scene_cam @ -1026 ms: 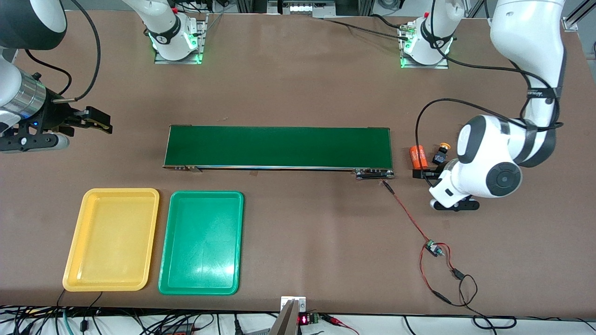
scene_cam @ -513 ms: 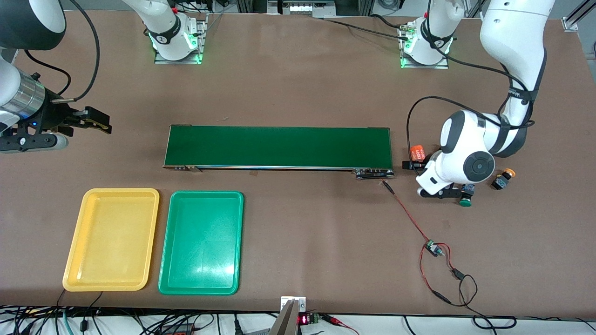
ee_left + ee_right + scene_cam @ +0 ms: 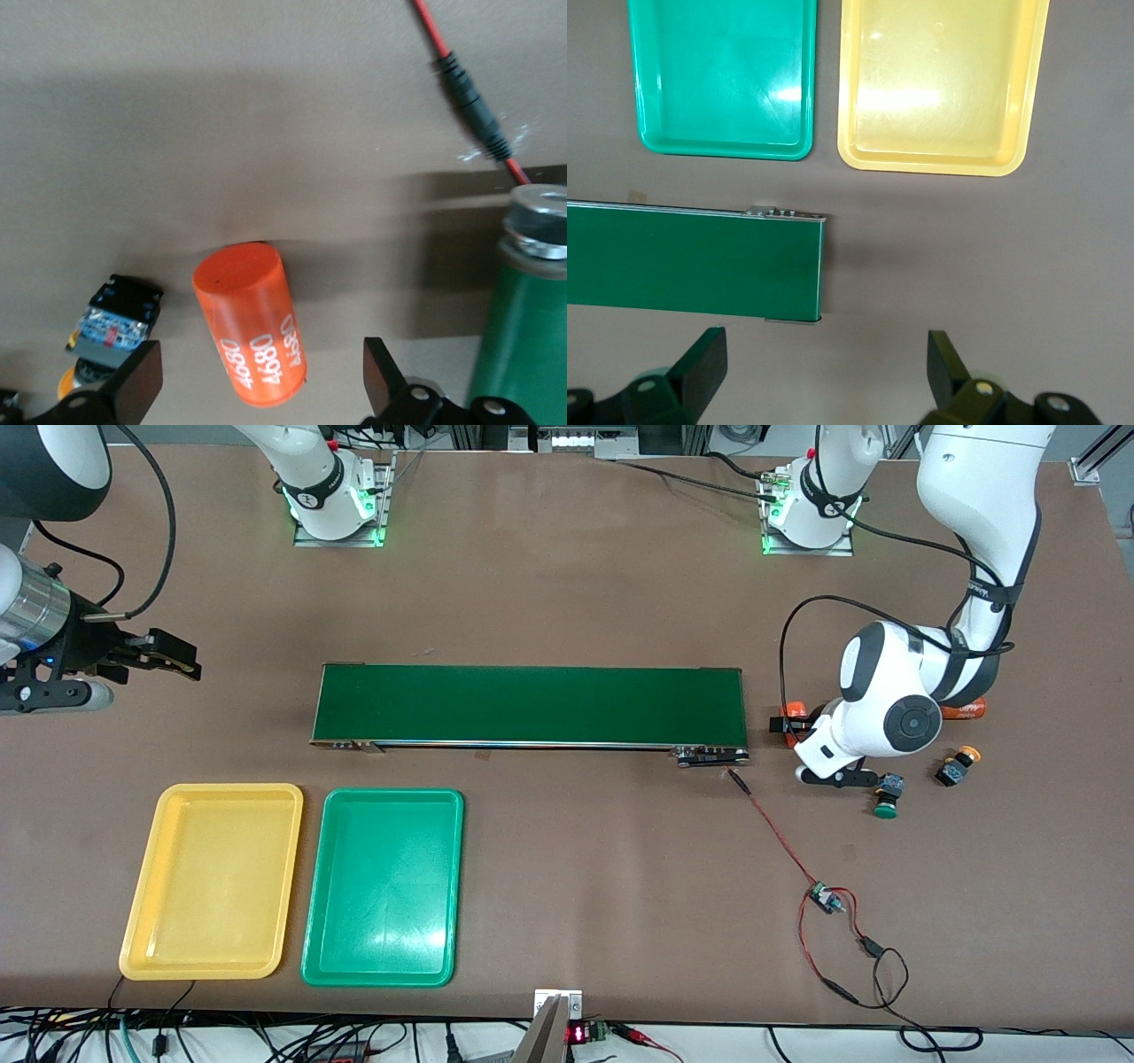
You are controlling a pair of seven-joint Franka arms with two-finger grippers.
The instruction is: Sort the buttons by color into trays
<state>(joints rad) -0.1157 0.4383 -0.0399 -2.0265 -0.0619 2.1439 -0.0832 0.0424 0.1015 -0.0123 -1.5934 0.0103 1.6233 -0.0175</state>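
Two trays lie bare side by side on the desk (image 3: 567, 584) nearer the front camera than the long green belt (image 3: 529, 706), the yellow tray (image 3: 213, 881) toward the right arm's end and the green tray (image 3: 383, 887) next to it, so sorting has not begun. The step in hand looks like the first pick: the left gripper (image 3: 257, 394) hangs low with jaws wide at the belt's end, over an orange cylinder (image 3: 251, 323), with a yellow-capped button (image 3: 111, 328) just beside it. The next move calls for shifting off the cylinder and onto a button body. The right gripper (image 3: 168, 657) waits, jaws wide, above the desk near its own end. A green-capped button (image 3: 885, 797) and another yellow-capped button (image 3: 959, 766) lie near the left arm. Against the earlier frames, the left arm has swung toward the belt, uncovering these two, and the right gripper has drifted slightly outward.
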